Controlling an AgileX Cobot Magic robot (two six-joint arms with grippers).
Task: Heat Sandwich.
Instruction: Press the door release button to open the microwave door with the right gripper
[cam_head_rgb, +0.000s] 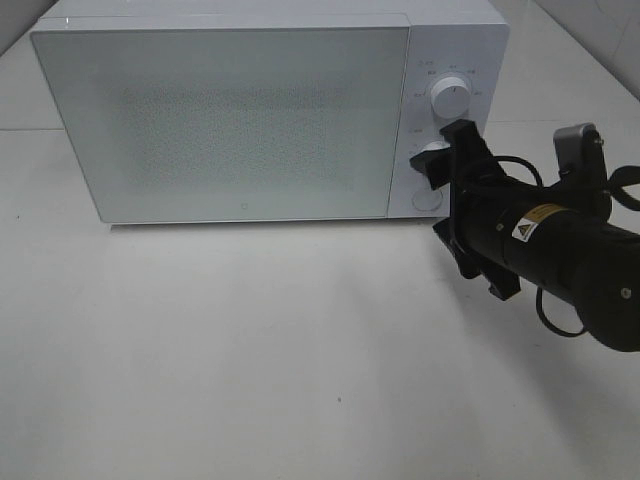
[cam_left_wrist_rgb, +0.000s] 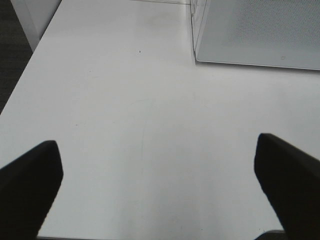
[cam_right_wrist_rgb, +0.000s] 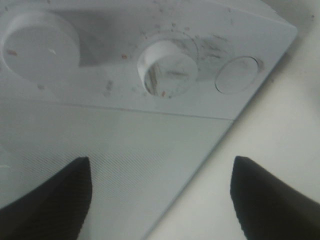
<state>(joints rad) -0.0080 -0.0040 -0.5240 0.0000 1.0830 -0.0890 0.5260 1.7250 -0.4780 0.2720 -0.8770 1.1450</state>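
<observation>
The sandwich is out of view. A white microwave (cam_head_rgb: 230, 120) stands at the back of the table with its door closed. My right gripper (cam_head_rgb: 446, 205) is open, right in front of the control panel, beside the lower knob (cam_head_rgb: 432, 155) and the round button (cam_head_rgb: 427, 198). The right wrist view shows that gripper (cam_right_wrist_rgb: 160, 200) with its dark fingers spread and nothing between them, below the lower knob (cam_right_wrist_rgb: 167, 67), the button (cam_right_wrist_rgb: 237, 75) and the upper knob (cam_right_wrist_rgb: 40, 42). My left gripper (cam_left_wrist_rgb: 160, 185) is open over bare table, and the microwave's corner (cam_left_wrist_rgb: 255, 30) lies well ahead of it.
The upper knob (cam_head_rgb: 450, 98) sits at the top of the panel. White table (cam_head_rgb: 250, 350) stretches in front of the microwave. In the left wrist view a table edge (cam_left_wrist_rgb: 20, 75) drops to dark floor. A cable loops under the right arm (cam_head_rgb: 560, 320).
</observation>
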